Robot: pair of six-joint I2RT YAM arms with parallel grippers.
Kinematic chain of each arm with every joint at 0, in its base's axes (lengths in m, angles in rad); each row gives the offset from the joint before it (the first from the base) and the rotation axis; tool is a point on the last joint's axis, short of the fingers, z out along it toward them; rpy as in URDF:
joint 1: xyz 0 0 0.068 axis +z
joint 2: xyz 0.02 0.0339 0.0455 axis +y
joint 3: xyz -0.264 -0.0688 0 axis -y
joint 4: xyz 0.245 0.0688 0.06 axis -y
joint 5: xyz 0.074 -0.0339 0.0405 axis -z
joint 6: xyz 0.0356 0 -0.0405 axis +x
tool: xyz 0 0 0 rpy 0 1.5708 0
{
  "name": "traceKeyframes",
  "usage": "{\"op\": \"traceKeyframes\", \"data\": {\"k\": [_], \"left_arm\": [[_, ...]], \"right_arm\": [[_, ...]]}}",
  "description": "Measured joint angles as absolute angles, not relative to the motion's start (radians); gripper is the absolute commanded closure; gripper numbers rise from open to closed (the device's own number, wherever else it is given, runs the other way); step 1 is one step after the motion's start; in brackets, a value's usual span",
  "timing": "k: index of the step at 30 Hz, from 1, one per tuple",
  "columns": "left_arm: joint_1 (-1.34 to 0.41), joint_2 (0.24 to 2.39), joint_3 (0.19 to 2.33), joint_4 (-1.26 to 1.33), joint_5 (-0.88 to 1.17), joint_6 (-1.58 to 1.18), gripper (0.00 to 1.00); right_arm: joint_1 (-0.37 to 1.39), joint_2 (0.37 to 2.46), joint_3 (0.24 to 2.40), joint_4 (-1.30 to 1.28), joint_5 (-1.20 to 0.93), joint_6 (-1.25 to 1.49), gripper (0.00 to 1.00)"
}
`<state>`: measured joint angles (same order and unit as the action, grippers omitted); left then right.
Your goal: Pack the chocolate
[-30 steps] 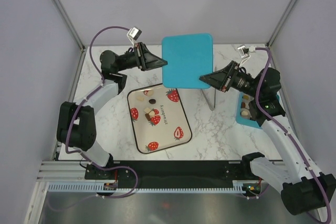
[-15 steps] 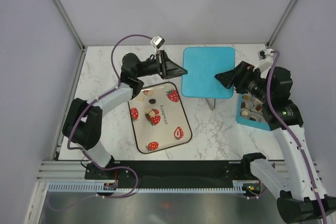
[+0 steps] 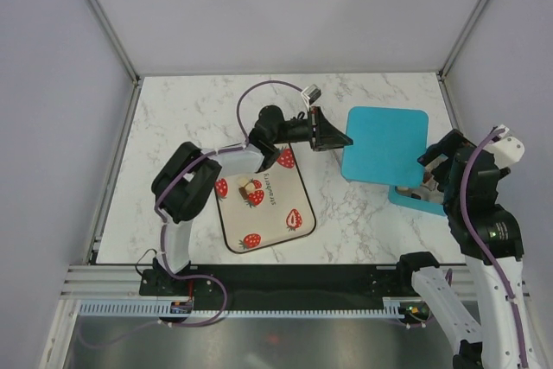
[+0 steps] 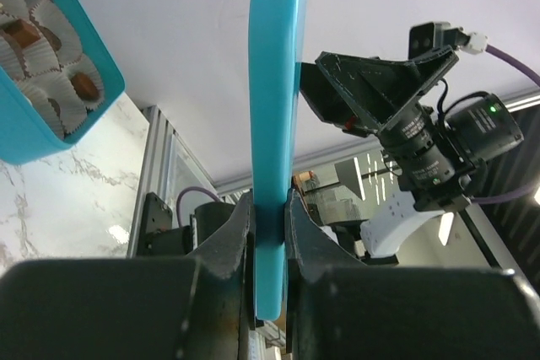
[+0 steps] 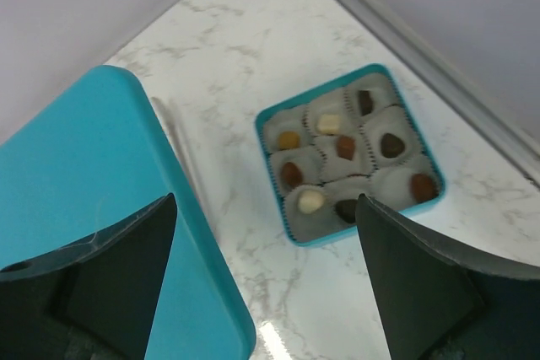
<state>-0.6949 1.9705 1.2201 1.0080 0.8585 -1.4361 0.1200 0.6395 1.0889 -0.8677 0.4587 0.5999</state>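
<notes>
Leftmost on the marble surface [image 3: 190, 118] lies a strawberry-printed tray [image 3: 289, 200], its long axis running from far-left to near-right. A small cluster of tan and brown chocolate [image 3: 250, 187] sits near its middle, well apart from either claw. The pieces are too small to tell which way any of them points. The tray's far end is covered by the left arm [image 3: 259, 140], so anything lying there cannot be seen. To the right, the left claw [image 3: 339, 137] is clamped narrowly on the left edge of a teal lid [image 3: 386, 144]. Its wrist view shows that lid edge-on, pinched between both fingers [image 4: 232, 238]. From above, the lid and the right arm hide nearly all of the teal box [image 5: 371, 210], leaving only a sliver showing. The right wrist view shows the box set diamond-wise, with more chocolate [image 5: 344, 147] in white paper cups [image 5: 380, 176]: dark, brown, tan and cream pieces, somewhat blurred. The right claw [image 5: 263, 208] hangs above with its fingers spread wide and nothing between them. The box lies between and just beyond them, and the lid's corner is beside one finger.
</notes>
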Motion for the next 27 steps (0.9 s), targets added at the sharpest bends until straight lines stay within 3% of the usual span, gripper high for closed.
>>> {"op": "traceKeyframes", "data": {"k": [6,14,18,22,27], "left_arm": [[-0.752,2.086,1.340,1.009,0.812,-1.435,0.98],[-0.793,2.183,1.423,0.956,0.758,-1.388,0.98],[-0.794,2.238,1.467,0.933,0.749,-1.373,0.98],[-0.798,2.310,1.566,0.876,0.738,-1.359,0.98],[-0.820,2.371,1.673,0.820,0.731,-1.341,0.98]], "right_arm": [[0.119,0.731,1.124,-0.878,0.659,0.552,0.09],[0.067,0.970,1.271,-0.822,0.641,0.496,0.20],[-0.096,1.021,1.282,-0.810,0.540,0.461,0.23],[-0.349,1.079,1.272,-0.781,0.377,0.420,0.35],[-0.484,1.175,1.202,-0.736,0.284,0.408,0.47]]}}
